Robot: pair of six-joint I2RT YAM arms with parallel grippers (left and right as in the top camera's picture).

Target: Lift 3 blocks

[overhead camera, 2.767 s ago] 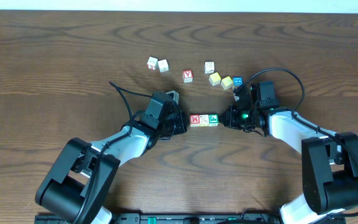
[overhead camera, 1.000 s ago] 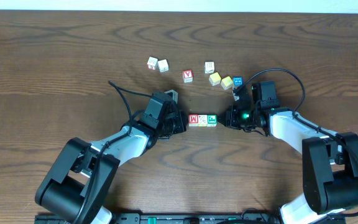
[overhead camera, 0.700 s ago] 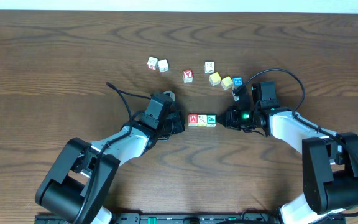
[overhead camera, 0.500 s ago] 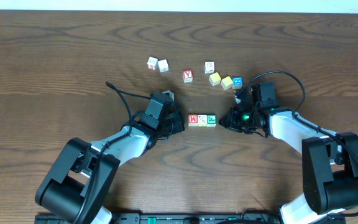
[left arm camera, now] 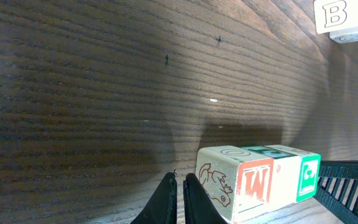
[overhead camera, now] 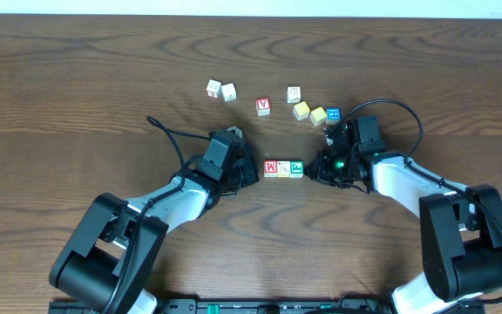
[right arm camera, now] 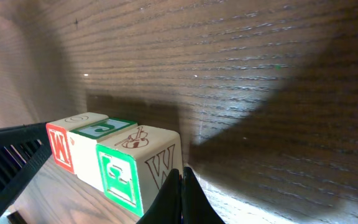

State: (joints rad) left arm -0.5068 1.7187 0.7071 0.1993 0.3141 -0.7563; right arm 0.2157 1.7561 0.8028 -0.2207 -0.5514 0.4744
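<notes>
The 3 blocks lie in a tight row mid-table: a red-faced one [overhead camera: 271, 167], a pale cream one [overhead camera: 284, 168] and a green-faced one [overhead camera: 297, 167]. My left gripper [overhead camera: 253, 172] is shut, its tips [left arm camera: 179, 182] right beside the red block's [left arm camera: 255, 183] moose-drawn end face. My right gripper [overhead camera: 314, 167] is shut too, its tips [right arm camera: 181, 175] against the "W" end face of the green block [right arm camera: 120, 174]. The cream block [right arm camera: 86, 163] sits between. The row is on the table.
Behind the row lie loose blocks: two white ones [overhead camera: 213, 88] [overhead camera: 228, 91], a red "V" one [overhead camera: 263, 106], another white one [overhead camera: 294, 93], two yellow ones [overhead camera: 301, 110] [overhead camera: 318, 115] and a blue one [overhead camera: 333, 114]. A "B" block [left arm camera: 337, 15] shows far off.
My right gripper has slid left up to the green block. The row of blocks has shifted slightly left, and my left gripper has eased back a little with it.
</notes>
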